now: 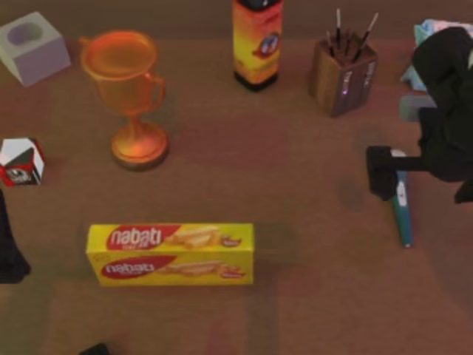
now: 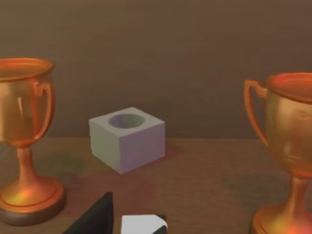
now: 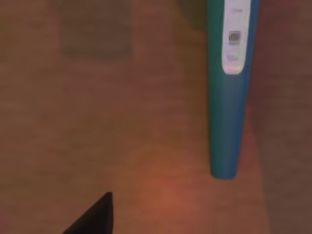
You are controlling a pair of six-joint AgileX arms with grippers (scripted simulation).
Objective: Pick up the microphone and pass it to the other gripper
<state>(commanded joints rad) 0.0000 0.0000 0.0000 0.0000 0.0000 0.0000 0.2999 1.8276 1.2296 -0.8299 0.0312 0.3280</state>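
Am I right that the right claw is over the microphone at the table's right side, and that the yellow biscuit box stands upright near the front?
Not quite: the top view shows the yellow biscuit box lying flat, not upright. The rest holds: the right claw is over the microphone at the table's right side.

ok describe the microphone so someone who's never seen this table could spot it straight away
Start from the wooden pen holder at the back right of the table and come toward the near edge, to where the right gripper is. The microphone lies flat there on the table, its handle pointing toward the near edge. It is the only slim, dark teal tapered thing, with a white strip along it.
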